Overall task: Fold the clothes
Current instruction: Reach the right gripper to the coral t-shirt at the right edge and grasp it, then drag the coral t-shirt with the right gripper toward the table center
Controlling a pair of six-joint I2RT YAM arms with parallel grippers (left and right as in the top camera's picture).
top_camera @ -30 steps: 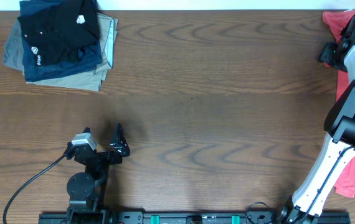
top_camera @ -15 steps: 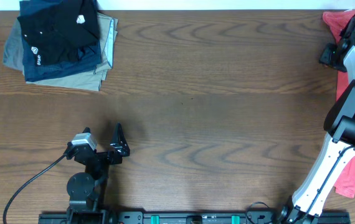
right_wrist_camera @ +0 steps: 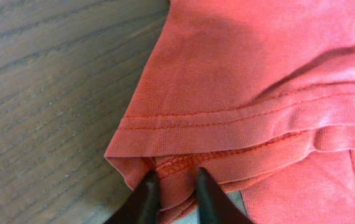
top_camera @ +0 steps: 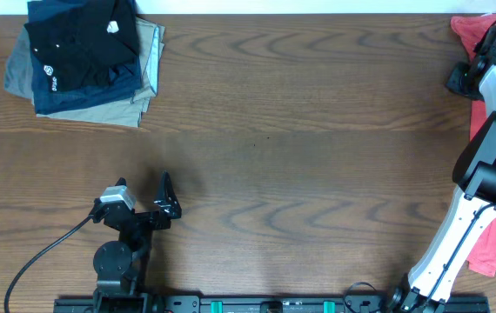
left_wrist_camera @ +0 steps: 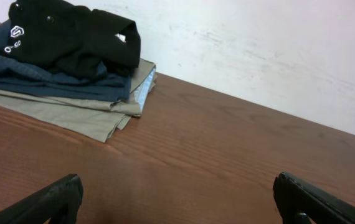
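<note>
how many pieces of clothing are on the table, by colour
coral-red T-shirt: 1
black garment: 1
navy garment: 1
khaki garment: 1
total: 4, counting each colour layer in the folded stack as one piece

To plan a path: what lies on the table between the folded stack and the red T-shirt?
Nothing: the overhead view shows bare table from the folded stack to the red T-shirt.
</note>
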